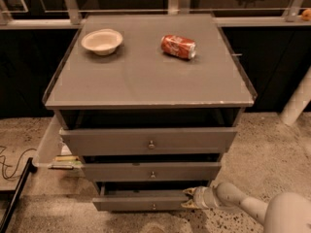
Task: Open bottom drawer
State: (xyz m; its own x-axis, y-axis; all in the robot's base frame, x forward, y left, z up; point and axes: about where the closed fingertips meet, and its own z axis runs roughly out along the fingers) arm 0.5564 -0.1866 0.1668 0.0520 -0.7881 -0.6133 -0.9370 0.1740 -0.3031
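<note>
The bottom drawer (pixel 141 201) is the slimmest grey front of three, low on the cabinet, with a small round metal knob (pixel 153 207). It stands pulled out a little, and a dark gap shows above its front. My gripper (pixel 188 198) reaches in from the lower right on a white arm (pixel 243 205). Its tips are at the drawer's right end, one above and one below the top edge.
The mid-sized drawer (pixel 151 171) and the tallest drawer (pixel 149 141) sit above. On the cabinet top (pixel 146 76) are a white bowl (pixel 101 41) and a red can (pixel 178 46) lying on its side. A white tray (pixel 48 144) and a cable (pixel 12 166) lie left.
</note>
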